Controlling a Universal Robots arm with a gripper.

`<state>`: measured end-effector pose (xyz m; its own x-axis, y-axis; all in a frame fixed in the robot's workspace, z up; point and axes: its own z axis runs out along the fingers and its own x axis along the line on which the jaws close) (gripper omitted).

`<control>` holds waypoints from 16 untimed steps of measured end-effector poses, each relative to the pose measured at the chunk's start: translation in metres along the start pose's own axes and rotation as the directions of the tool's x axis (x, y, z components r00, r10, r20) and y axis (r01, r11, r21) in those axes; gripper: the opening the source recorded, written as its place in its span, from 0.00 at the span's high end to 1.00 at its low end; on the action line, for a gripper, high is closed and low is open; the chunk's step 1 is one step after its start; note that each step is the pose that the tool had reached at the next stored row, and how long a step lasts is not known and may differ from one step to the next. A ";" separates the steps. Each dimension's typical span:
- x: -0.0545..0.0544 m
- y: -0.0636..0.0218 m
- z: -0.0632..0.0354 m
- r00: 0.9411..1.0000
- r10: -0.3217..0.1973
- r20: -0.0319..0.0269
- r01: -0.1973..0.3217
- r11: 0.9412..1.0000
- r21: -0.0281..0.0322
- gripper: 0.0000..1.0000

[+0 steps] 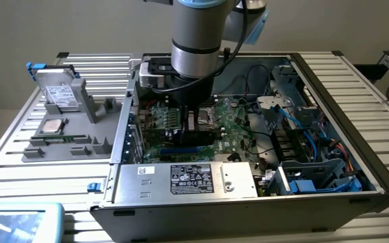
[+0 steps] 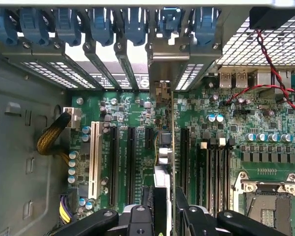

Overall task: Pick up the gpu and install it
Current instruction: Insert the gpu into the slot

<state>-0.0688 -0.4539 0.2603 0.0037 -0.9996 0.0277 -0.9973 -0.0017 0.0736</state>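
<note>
As the arm (image 1: 194,40) reaches down into the open computer case (image 1: 329,91) on the slatted worktop (image 1: 46,167), its jaws pinch the gpu (image 2: 162,69), which stands on edge over the green motherboard (image 2: 137,113). The card's metal bracket sits against the case's rear wall beneath a row of blue slot latches (image 2: 98,24), and the board runs from there back to the jaws, with black expansion slots (image 2: 130,162) to one side and the memory slots (image 2: 214,172) to the other. Whether its lower edge sits in a slot cannot be told. A white slot (image 2: 94,157) lies farther off, near a bundle of yellow wires (image 2: 51,140). On the exterior view's left, a grey tray (image 1: 107,144) holds a silver hard drive (image 1: 58,91) upright and a processor chip (image 1: 51,126).
</note>
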 end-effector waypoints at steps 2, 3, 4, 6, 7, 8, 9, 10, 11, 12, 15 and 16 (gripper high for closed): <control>0.000 0.0002 0.0008 1.000 0.000 0.000 0.000 1.000 -0.004 0.72; 0.000 0.0003 0.0011 1.000 0.000 0.000 0.000 1.000 -0.007 0.72; 0.000 0.0003 0.0013 1.000 0.000 0.000 0.000 1.000 -0.011 0.72; 0.000 0.0005 0.0021 1.000 0.000 0.000 0.000 1.000 -0.015 0.72; 0.000 0.0006 0.0026 1.000 0.000 0.000 0.000 1.000 -0.016 0.72; 0.000 0.0010 0.0032 1.000 0.000 0.000 0.000 1.000 -0.016 0.72; 0.000 0.0018 0.0037 1.000 0.000 0.000 0.000 1.000 -0.016 0.72; 0.000 0.0024 0.0043 1.000 0.000 0.000 0.000 1.000 -0.016 0.72; 0.000 0.0028 0.0049 1.000 0.000 0.000 0.000 1.000 -0.016 0.72; 0.000 0.0029 0.0051 1.000 0.000 0.000 0.000 1.000 -0.016 0.72; 0.000 0.0030 0.0058 1.000 0.001 0.000 -0.001 1.000 -0.016 0.72; 0.000 0.0030 0.0061 1.000 0.002 0.000 -0.002 1.000 -0.016 0.72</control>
<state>-0.0722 -0.4538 0.2545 0.0020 -0.9996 0.0277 -0.9960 0.0004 0.0890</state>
